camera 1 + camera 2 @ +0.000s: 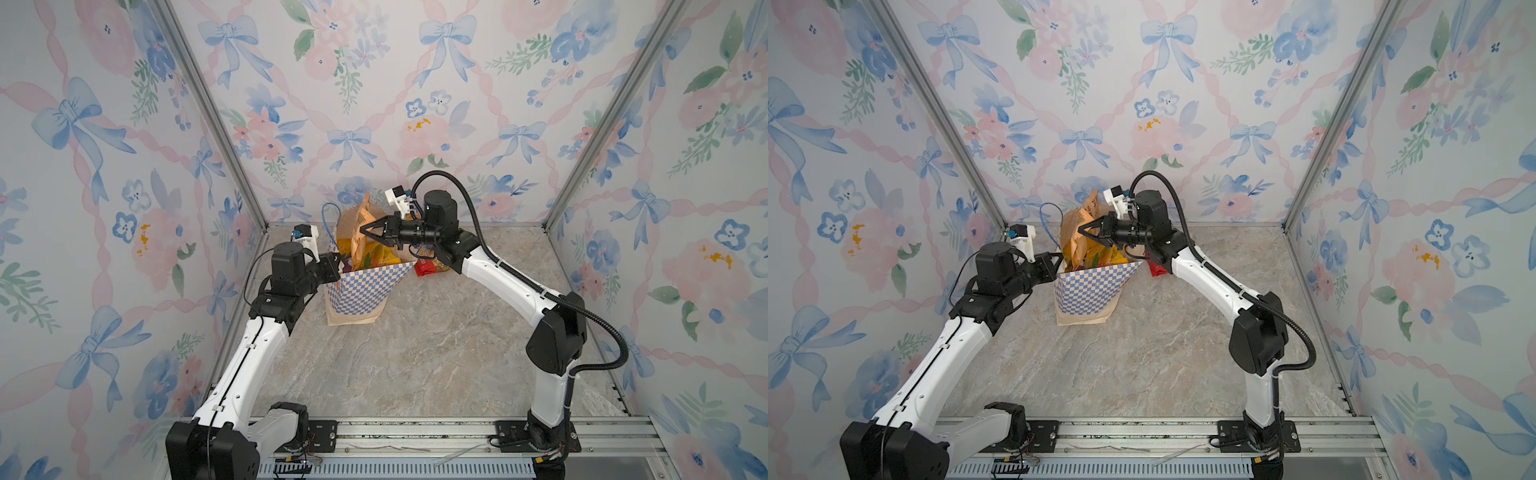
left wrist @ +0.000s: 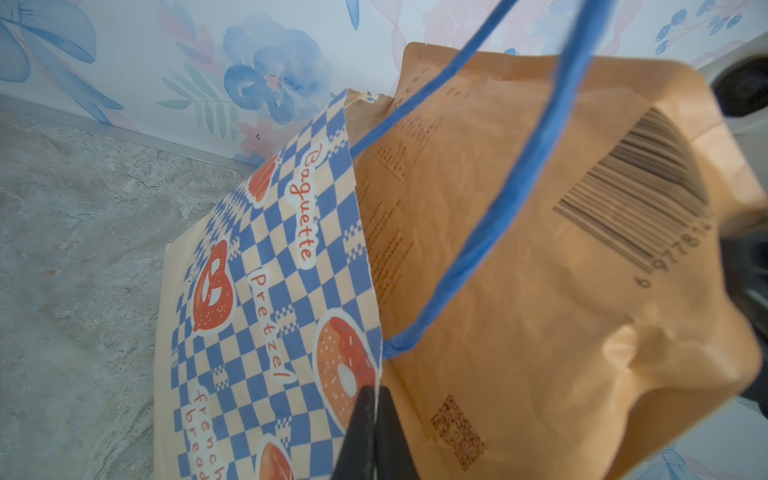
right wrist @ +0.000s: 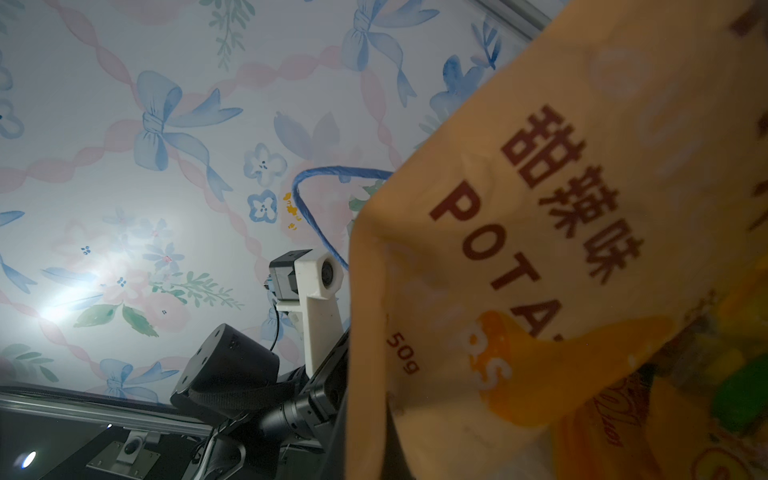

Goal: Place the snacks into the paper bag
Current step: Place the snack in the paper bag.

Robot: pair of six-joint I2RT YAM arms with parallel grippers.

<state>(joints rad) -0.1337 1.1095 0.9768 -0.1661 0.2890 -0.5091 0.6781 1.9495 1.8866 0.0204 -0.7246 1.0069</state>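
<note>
Kraft pouch (image 1: 353, 220) clamped in right gripper (image 1: 365, 231); left gripper (image 2: 374, 392) pinches bag (image 1: 361, 291) rim. Push pouch straight down, rim pulled wide.

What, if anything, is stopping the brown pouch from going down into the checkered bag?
Yellow packets already in the bag crowd the opening under the pouch. A blue handle also crosses the pouch's side.

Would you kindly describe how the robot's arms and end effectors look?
The left arm and right arm have white shells and black joints. The left end effector and right end effector are black and taper to points, each beside a white camera mount. A black corrugated conduit runs along the right arm.
</note>
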